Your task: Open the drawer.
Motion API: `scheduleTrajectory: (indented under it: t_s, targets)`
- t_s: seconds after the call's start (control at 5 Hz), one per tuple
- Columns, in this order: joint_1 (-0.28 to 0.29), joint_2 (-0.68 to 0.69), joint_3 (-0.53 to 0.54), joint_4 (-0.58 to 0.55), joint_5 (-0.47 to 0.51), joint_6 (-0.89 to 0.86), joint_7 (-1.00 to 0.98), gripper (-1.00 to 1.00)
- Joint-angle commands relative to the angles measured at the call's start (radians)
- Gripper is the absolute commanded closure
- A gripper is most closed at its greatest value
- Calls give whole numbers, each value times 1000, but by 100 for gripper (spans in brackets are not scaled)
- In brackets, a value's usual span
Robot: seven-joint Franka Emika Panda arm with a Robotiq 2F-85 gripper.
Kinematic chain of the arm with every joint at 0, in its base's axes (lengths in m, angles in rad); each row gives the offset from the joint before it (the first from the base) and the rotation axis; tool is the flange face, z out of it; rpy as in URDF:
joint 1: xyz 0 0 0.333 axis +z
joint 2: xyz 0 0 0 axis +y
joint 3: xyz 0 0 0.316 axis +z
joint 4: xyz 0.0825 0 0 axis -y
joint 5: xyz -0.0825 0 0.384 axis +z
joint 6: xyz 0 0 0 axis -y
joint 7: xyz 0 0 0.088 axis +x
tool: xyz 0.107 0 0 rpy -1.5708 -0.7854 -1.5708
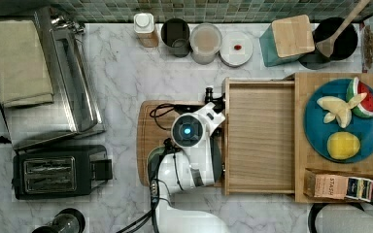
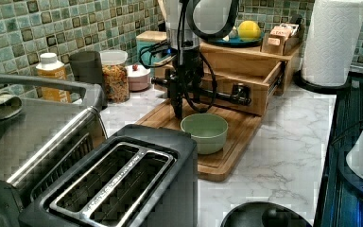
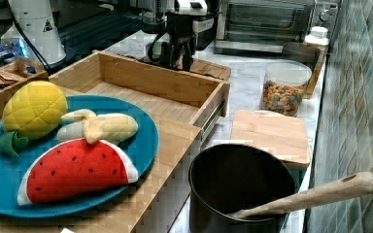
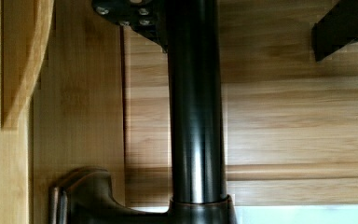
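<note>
In the left view, a toaster [image 2: 118,189] stands nearest, then a green bowl [image 2: 204,132] on a cutting board [image 2: 227,151]. Behind the bowl the gripper [image 2: 185,97] hangs at the black handle [image 2: 217,96] of the drawer [image 2: 260,92]; the fingers are open. The drawer is pulled out over the board, under a shelf with a blue plate [image 1: 369,133].
</note>
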Motion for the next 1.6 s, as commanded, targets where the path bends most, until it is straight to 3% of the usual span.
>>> scheduleTrajectory:
  t_s: [0.2,1.6]
  targets:
    - [64,-53,81,10,0,47,59,-100]
    - [62,-53,83,11,0,47,60,-100]
